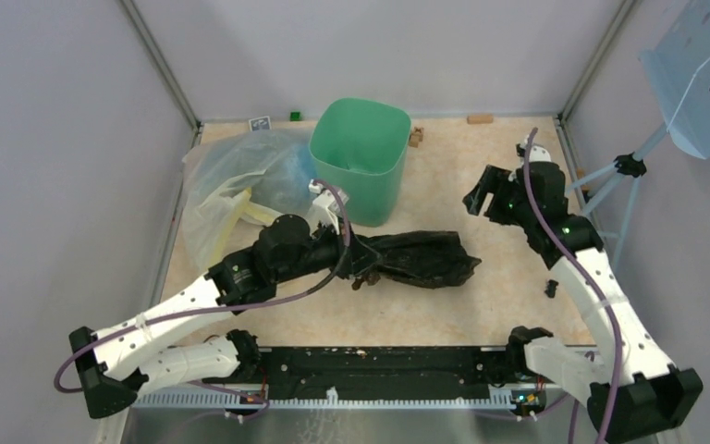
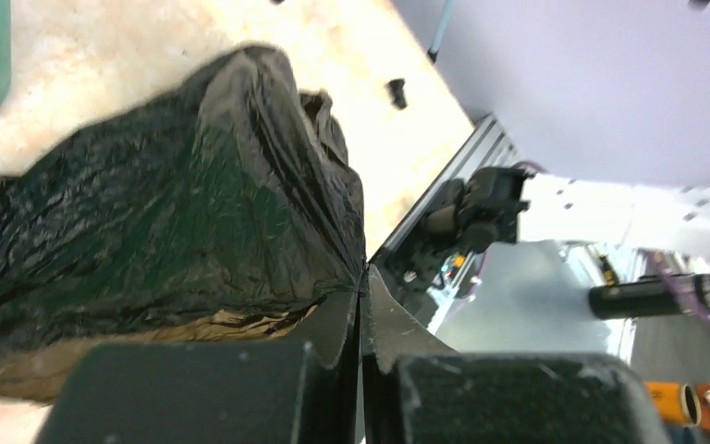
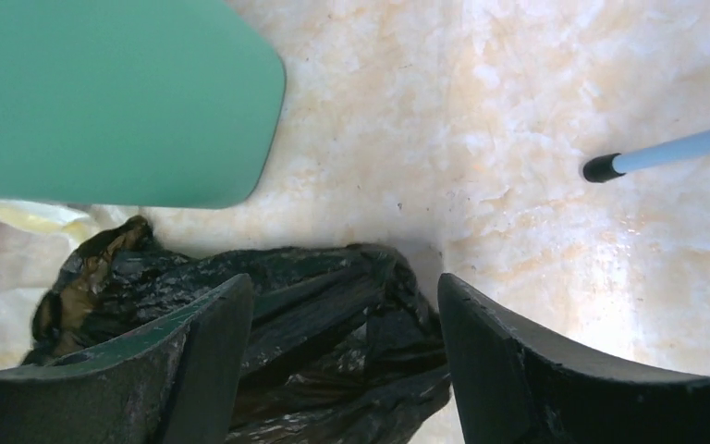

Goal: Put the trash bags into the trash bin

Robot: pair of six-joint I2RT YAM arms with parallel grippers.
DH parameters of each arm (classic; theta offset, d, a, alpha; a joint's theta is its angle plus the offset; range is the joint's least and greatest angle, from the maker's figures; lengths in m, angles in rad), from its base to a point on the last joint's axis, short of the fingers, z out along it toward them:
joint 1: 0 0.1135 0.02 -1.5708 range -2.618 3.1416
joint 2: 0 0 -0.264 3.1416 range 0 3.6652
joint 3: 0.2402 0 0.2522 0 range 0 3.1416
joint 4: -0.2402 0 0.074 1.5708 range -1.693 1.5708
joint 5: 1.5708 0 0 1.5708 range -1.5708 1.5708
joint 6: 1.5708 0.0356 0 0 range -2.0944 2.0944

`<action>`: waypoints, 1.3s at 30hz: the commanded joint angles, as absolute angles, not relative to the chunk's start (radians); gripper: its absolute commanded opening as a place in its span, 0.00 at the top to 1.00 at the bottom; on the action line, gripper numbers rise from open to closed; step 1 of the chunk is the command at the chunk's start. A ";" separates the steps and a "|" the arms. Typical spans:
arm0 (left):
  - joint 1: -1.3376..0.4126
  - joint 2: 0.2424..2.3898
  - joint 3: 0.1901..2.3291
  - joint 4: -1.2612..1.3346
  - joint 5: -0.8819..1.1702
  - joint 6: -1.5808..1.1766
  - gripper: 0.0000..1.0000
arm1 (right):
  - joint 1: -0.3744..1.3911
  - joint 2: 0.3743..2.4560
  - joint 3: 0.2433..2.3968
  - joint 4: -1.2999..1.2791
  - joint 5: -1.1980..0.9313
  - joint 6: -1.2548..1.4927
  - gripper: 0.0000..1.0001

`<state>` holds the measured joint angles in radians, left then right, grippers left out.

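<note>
A crinkly black trash bag [image 1: 421, 259] hangs from my left gripper over the middle of the table, in front of the mint-green trash bin [image 1: 361, 157]. My left gripper [image 1: 362, 262] is at the bag's left end. In the left wrist view its jaws [image 2: 363, 277] are pressed together with a fold of the black bag [image 2: 166, 213] pinched at their tips. My right gripper [image 1: 481, 196] hovers open to the right of the bin, apart from the bag. In the right wrist view the bag [image 3: 314, 305] shows between and beyond its spread fingers [image 3: 203, 342], with the bin's side [image 3: 111, 102] at the upper left.
A large clear bag [image 1: 240, 176] with blue and yellow contents lies left of the bin, behind my left arm. A tripod leg [image 1: 601, 176] stands at the right edge, its black foot [image 3: 601, 168] on the table. A small black piece [image 1: 551, 288] lies near my right arm.
</note>
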<state>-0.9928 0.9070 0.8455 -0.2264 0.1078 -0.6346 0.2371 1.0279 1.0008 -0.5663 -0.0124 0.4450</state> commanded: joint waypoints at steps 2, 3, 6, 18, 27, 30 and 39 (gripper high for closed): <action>-0.966 0.916 0.983 -0.314 0.110 -0.795 1.00 | 0.230 0.872 0.960 -0.663 0.023 0.424 0.27; -0.954 0.912 0.977 -0.297 0.116 -0.824 1.00 | 0.230 0.851 0.946 -0.672 0.021 0.429 0.27; -0.852 0.919 0.935 -0.237 0.219 -0.913 1.00 | 0.230 0.802 0.904 -0.687 0.005 0.435 0.27; -0.404 1.263 0.872 0.198 0.597 -1.134 1.00 | 0.230 0.819 0.787 -0.635 -0.393 0.444 0.26; -0.270 1.408 0.912 0.278 0.614 -1.104 1.00 | 0.236 0.741 0.694 -0.639 -0.576 0.455 0.31; -0.258 1.421 0.910 0.282 0.591 -1.090 1.00 | 0.271 0.734 0.665 -0.634 -0.634 0.438 0.33; -0.222 1.442 0.906 0.288 0.592 -1.058 1.00 | 0.368 0.747 0.627 -0.501 -0.359 0.581 0.27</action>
